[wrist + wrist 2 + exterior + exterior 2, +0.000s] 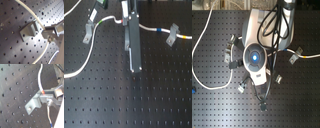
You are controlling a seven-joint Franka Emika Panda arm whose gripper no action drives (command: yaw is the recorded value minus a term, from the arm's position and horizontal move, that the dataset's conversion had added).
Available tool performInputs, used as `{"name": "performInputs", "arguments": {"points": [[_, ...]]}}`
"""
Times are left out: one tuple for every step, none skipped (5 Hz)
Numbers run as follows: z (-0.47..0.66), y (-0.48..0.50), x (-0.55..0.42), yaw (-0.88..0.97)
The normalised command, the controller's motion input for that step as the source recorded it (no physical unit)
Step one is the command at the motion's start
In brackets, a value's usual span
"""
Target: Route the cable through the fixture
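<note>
I am the single arm over a black perforated table. In the first exterior view my long grey gripper bar hangs down near the picture's centre, toward twelve o'clock. The white cable runs from the nine o'clock edge up past a small metal fixture at about ten o'clock, passes behind my gripper bar, and goes on toward a second metal fixture at about two o'clock, with a blue band and a yellow band on either side of it. In the first wrist view the cable lies across the top of a grey bracket. In the second wrist view the cable meets my fingers right by a bracket. I cannot tell whether my claw is clenched on the cable or merely beside it.
</note>
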Motion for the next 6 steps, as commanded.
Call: {"name": "performInputs", "arguments": {"points": [[0.0, -0.152, -0.096, 0.52], [0.0, -0.111, -0.027, 0.45], [0.08, -0.092, 0.001, 0.0], [0.31, -0.244, -0.003, 0.0], [0.23, -0.165, 0.001, 0.0], [0.0, 0.159, -0.152, 0.0]]}}
